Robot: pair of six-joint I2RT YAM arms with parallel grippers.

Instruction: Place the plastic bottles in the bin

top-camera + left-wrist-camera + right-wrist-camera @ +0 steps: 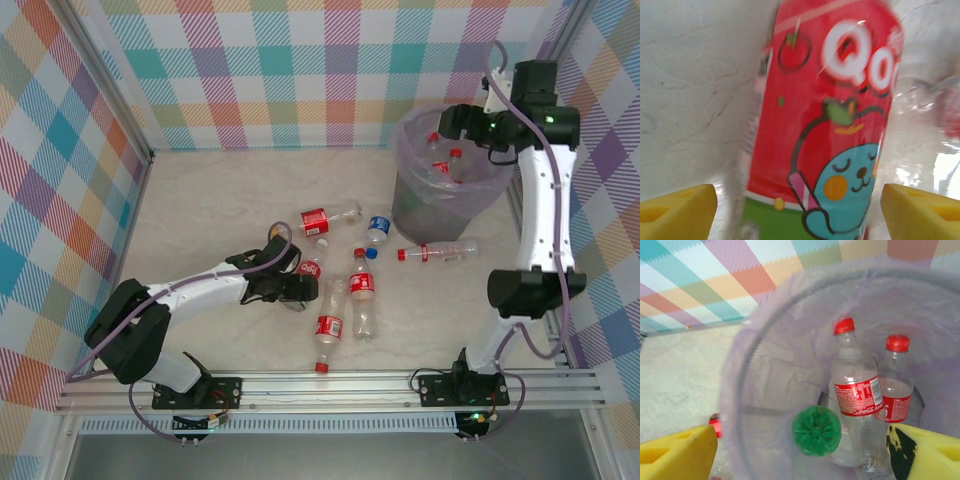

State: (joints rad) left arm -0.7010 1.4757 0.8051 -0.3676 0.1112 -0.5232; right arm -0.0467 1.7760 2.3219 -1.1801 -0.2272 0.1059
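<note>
Well, left claw (800, 205) sits wide apart around a blurry red bottle (825, 115); right claw (802, 440), wide apart too, over bottles (857, 390) in the bin (755, 365).

The small clear plastic bottles (329, 325) look shiny and smooth. The thin lilac plastic bag (765, 390) is see-through. The pale worktop (200, 200) looks matt.

Six loose bottles (362, 290), three binned bottles (856, 390), one bin (420, 210)

Pastel plaid walls (300, 70), pale cream counter (200, 200). Grey bin (425, 215), lilac liner (765, 370). Red labels and caps on clear bottles (329, 327); one green bottle (816, 430), one blue-labelled bottle (377, 228).
</note>
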